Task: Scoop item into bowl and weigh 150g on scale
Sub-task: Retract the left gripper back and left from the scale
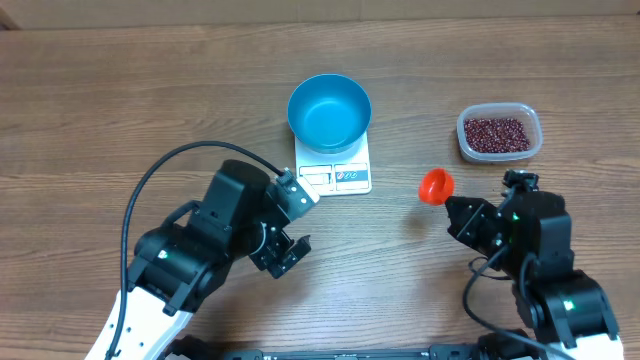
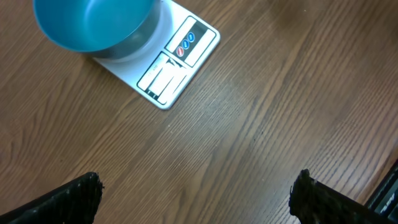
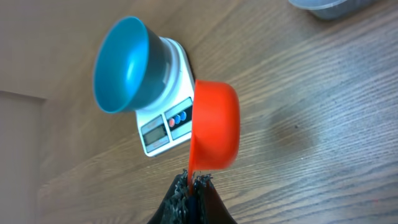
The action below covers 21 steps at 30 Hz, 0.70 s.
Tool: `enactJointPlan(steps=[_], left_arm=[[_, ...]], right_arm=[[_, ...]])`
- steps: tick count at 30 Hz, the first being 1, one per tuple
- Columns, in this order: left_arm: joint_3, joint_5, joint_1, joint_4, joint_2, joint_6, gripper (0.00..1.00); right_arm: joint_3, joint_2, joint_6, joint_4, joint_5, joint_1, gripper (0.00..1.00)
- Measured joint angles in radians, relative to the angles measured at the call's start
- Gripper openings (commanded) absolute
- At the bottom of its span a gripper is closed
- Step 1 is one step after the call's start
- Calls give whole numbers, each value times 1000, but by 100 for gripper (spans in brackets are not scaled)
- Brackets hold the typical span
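Observation:
The blue bowl (image 1: 329, 110) stands empty on the white scale (image 1: 342, 178) at the table's middle back. The beans (image 1: 497, 131) fill a clear tub at the back right. My right gripper (image 1: 455, 208) is shut on the handle of a small red scoop (image 1: 436, 186), between the scale and the tub. In the right wrist view the scoop (image 3: 214, 124) is tipped on its side above the gripper (image 3: 193, 183), with the bowl (image 3: 124, 62) and scale (image 3: 163, 129) beyond it. My left gripper (image 1: 300, 222) hangs open in front of the scale (image 2: 177, 62), nothing between its fingers (image 2: 68, 202).
The clear plastic tub (image 1: 535, 133) sits close to the right arm's reach, its corner showing in the right wrist view (image 3: 329, 6). A black cable (image 1: 150, 185) loops over the left arm. Bare wood lies between the two arms.

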<state>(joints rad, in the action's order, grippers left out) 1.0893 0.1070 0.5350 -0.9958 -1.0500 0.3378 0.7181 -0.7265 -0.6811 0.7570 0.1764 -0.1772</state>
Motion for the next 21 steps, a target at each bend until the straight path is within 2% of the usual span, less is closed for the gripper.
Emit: enactJointPlan(steps=[6,13,21], left_arm=[[0,66,-101,0,0,30,100],[2,182,-248,0,-17,84,100],[14,230,-275,5,-124,137,100]], right_arm=[[0,-76,0,-8,4,0,4],[0,-84,0,-48,45,0,4],[0,-84,0,-58,87,0,4]])
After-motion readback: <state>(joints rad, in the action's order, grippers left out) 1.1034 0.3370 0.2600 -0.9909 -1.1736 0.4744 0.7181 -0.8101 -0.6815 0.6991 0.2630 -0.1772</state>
